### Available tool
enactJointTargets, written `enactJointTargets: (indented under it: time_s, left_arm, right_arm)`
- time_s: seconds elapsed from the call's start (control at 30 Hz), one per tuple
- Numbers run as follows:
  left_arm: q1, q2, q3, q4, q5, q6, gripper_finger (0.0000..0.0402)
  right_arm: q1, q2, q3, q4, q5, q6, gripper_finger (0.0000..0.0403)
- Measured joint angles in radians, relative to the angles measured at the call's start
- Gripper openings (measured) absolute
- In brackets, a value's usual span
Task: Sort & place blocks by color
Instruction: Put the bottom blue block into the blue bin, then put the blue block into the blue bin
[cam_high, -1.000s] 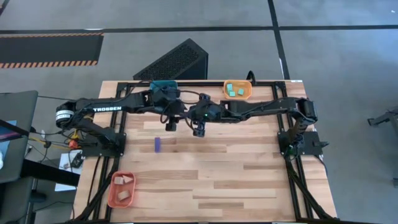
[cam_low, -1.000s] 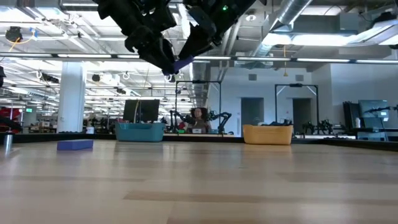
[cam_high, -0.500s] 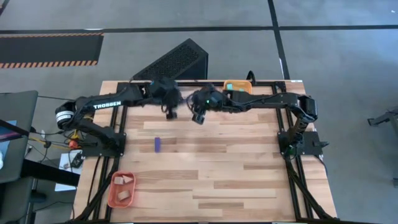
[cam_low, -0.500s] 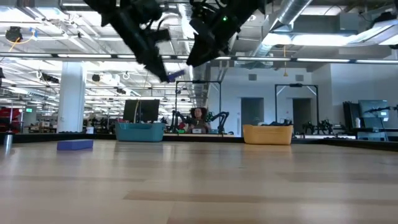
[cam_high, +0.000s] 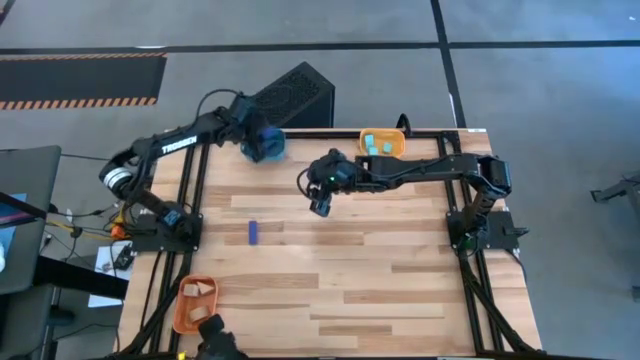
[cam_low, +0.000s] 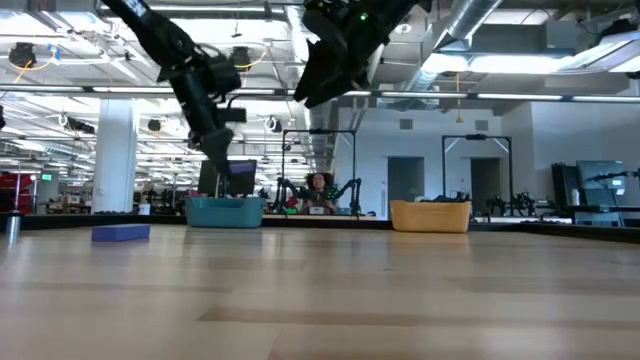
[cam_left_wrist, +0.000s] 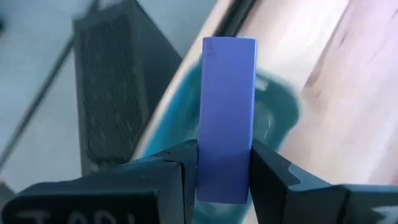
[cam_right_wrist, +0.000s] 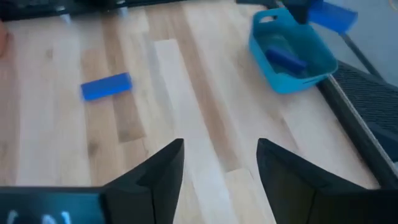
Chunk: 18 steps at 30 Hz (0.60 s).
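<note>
Even, bright overhead lighting; ceiling strip lamps glare across the low view's top. Shadows soft. Left wrist view's background blurred; worktop (cam_low: 400, 290) foreground soft.

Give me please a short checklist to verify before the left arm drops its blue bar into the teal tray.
1. Grip: the left gripper is shut on the blue bar, which stands straight between the fingers: ok.
2. Position: the left gripper is over the teal tray at the table's far edge: ok.
3. Colour match: the tray already holds another blue bar: ok.
4. Other arm: the right gripper is open, empty, over the middle of the table, apart from the tray: ok.
5. Exact height above the tray: cannot tell.
6. Remaining work: one loose blue bar lies on the table: not ok yet.
</note>
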Motion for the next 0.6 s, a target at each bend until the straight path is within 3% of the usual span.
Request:
enactJointTargets:
  time_s: [0.2, 0.5, 0.6]
  left_arm:
    - [0.023, 0.086, 0.000, -0.003, -0.027, -0.031, 0.0105]
    - [0.021, 0.128, 0.000, 0.001, -0.066, -0.150, 0.0188]
    - [0.019, 0.098, 0.009, -0.078, -0.088, -0.211, 0.0205]
  right_arm:
    - [0.028, 0.000, 0.000, -0.022, 0.010, 0.105, 0.0212]
    - [0.078, 0.000, 0.000, -0.056, 0.013, 0.271, 0.0217]
    - [0.093, 0.000, 0.000, -0.056, 0.014, 0.304, 0.0216]
